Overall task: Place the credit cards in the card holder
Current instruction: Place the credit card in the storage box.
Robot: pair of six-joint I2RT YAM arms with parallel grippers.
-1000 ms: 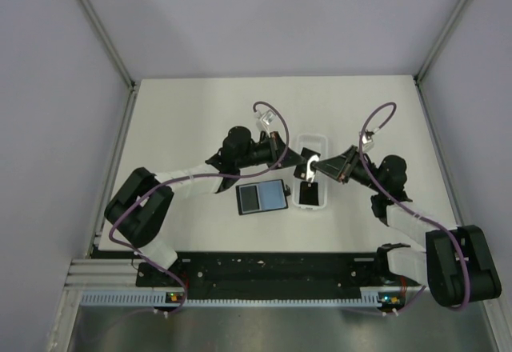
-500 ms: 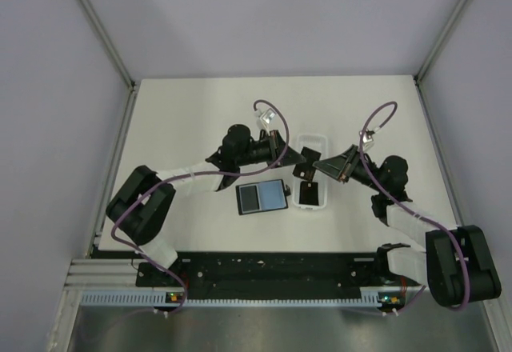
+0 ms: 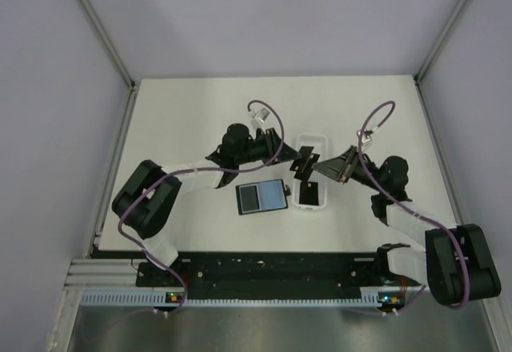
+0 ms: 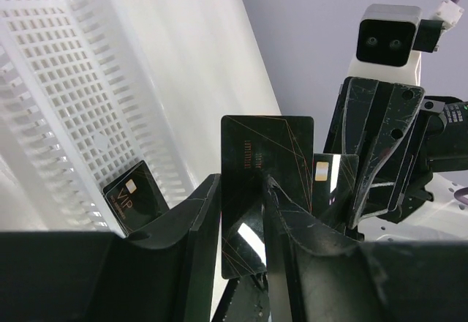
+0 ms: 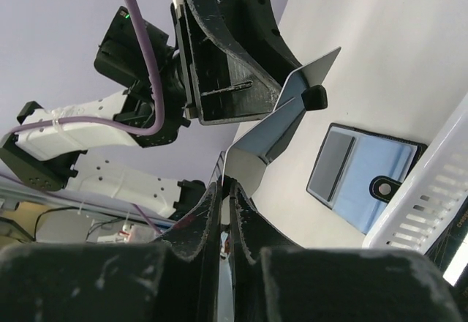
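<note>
Right hand (image 5: 225,190) clenched on the credit card (image 3: 306,161) above the white tray (image 3: 312,138), left hand (image 4: 241,186) released around it; close your left on the card, then carry it near-left to the open card holder (image 3: 262,198).

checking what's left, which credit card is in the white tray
The credit card marked VIP, lying in the white tray; the card in the right gripper is up in the air.
</note>
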